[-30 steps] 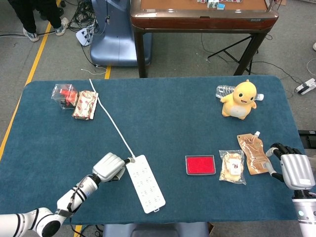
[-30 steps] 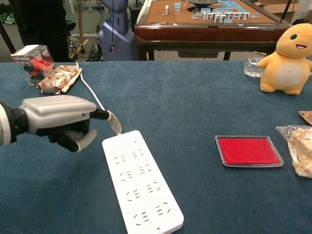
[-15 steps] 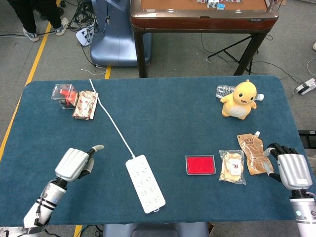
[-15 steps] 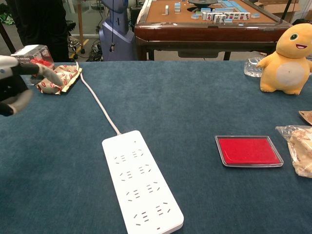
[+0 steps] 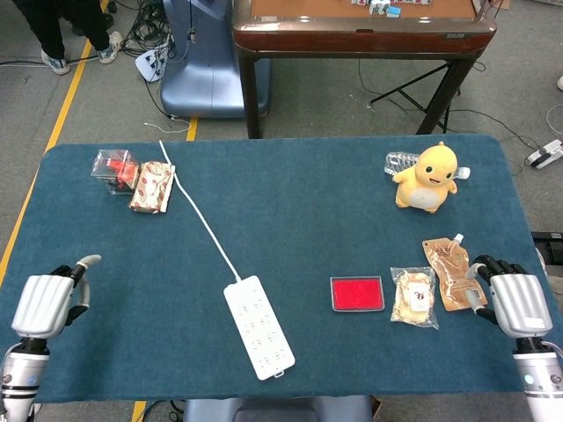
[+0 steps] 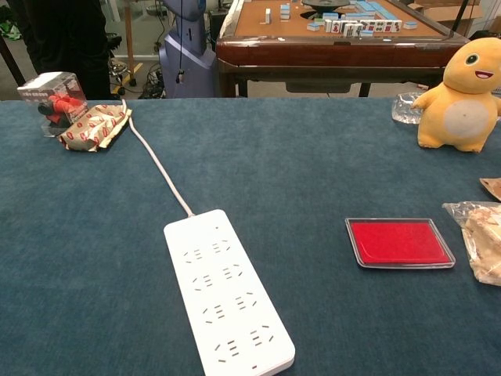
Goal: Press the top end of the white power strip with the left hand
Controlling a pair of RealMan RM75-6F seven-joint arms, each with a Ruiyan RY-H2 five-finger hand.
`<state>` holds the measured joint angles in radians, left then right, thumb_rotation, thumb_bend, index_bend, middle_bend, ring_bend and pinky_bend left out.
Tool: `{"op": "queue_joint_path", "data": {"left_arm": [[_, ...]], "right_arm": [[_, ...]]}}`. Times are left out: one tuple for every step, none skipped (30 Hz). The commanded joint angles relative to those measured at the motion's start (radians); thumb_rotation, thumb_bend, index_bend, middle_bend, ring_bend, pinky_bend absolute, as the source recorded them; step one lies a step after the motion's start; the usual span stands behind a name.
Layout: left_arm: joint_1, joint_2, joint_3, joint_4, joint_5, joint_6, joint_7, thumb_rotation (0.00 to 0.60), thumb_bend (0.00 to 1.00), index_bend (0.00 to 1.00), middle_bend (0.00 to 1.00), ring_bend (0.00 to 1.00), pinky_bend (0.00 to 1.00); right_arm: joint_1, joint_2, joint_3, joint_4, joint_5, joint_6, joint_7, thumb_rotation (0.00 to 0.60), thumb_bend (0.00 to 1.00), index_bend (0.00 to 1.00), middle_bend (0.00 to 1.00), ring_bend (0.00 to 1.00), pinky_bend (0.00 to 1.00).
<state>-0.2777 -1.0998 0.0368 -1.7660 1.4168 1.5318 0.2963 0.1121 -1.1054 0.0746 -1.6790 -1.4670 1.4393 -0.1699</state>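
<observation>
Two hands at near table corners, both empty. Left hand (image 5: 42, 304) over near-left edge, fingers loosely apart, well apart from power strip (image 5: 258, 326). Right hand (image 5: 516, 301) at near-right edge, fingers curled down, whether clenched cannot tell, just beside brown pouch (image 5: 449, 273). Power strip lies flat near front centre, cord (image 5: 198, 213) running to far-left. Red tray (image 5: 357, 294) and snack bag (image 5: 413, 297) right of strip. Farther: yellow plush (image 5: 427, 178) far right; red-white packet (image 5: 151, 186) and clear box (image 5: 114, 169) far left.
</observation>
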Motion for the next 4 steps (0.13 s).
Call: {"op": "queue_joint_path", "data": {"left_arm": [[0.032, 0.023, 0.003, -0.006, -0.003, 0.021, 0.013, 0.6, 0.69, 0.32, 0.58, 0.5, 0.75], [0.04, 0.027, 0.004, -0.008, -0.002, 0.025, 0.015, 0.6, 0.69, 0.32, 0.58, 0.5, 0.75], [0.049, 0.033, 0.006, -0.009, -0.001, 0.028, 0.016, 0.6, 0.69, 0.32, 0.58, 0.5, 0.75], [0.055, 0.036, 0.006, -0.011, 0.0, 0.031, 0.016, 0.6, 0.69, 0.32, 0.58, 0.5, 0.75]], "right_arm": [[-0.001, 0.0, -0.001, -0.001, 0.001, 0.0, 0.0, 0.6, 0.29, 0.46, 0.33, 0.36, 0.41], [-0.001, -0.001, -0.001, -0.001, 0.002, -0.001, -0.001, 0.6, 0.29, 0.46, 0.34, 0.36, 0.41], [-0.001, -0.001, -0.002, -0.001, 0.004, -0.002, -0.002, 0.6, 0.29, 0.46, 0.34, 0.36, 0.41], [-0.001, -0.001, -0.002, -0.001, 0.005, -0.003, -0.002, 0.6, 0.29, 0.46, 0.34, 0.37, 0.41]]}}
